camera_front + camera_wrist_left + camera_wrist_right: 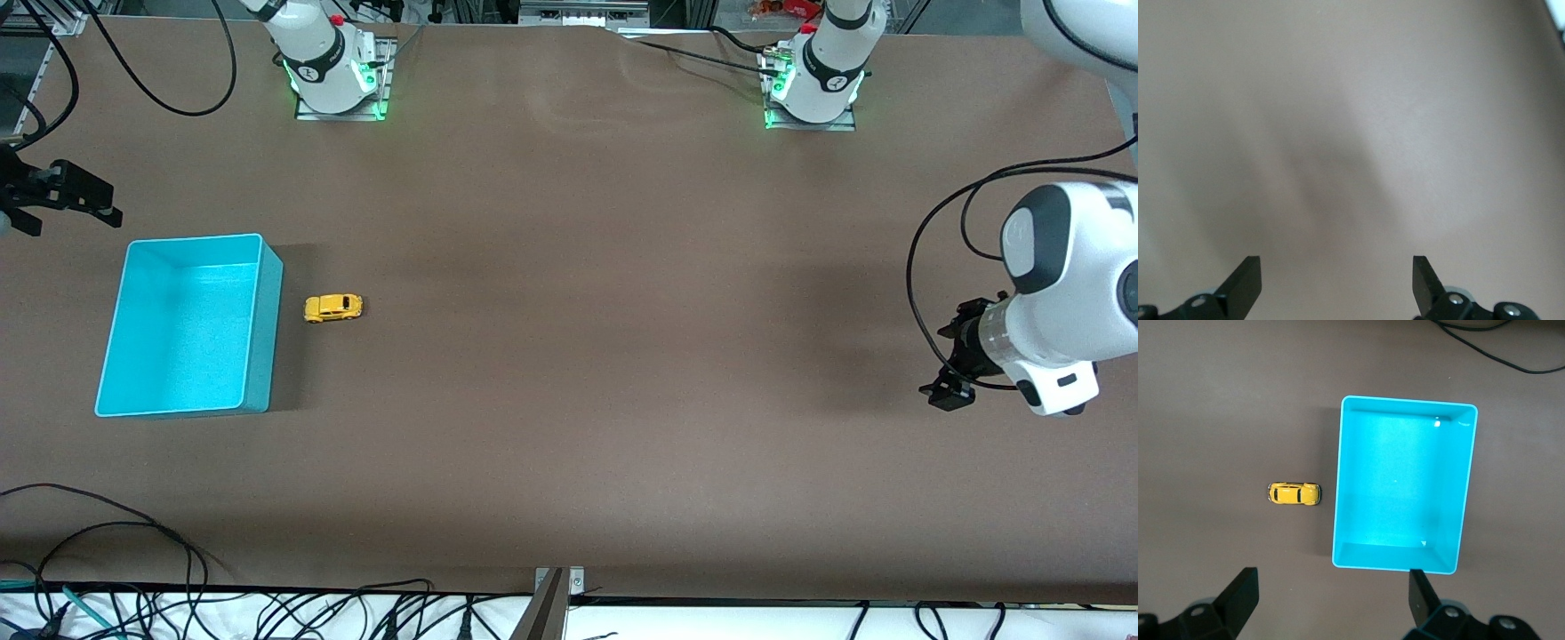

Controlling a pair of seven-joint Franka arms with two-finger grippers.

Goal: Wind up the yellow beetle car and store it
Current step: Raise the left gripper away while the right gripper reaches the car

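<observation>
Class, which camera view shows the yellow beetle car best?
The right wrist view: the yellow beetle car appears from straight above, unobstructed, beside the turquoise bin. The front view shows it smaller; the left wrist view shows only bare table.

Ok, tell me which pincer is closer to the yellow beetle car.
The right pincer, up beside the turquoise bin with the yellow beetle car just past it. The left pincer is moving at the left arm's end of the table.

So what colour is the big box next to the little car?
Turquoise bin, clearest in the right wrist view.
</observation>
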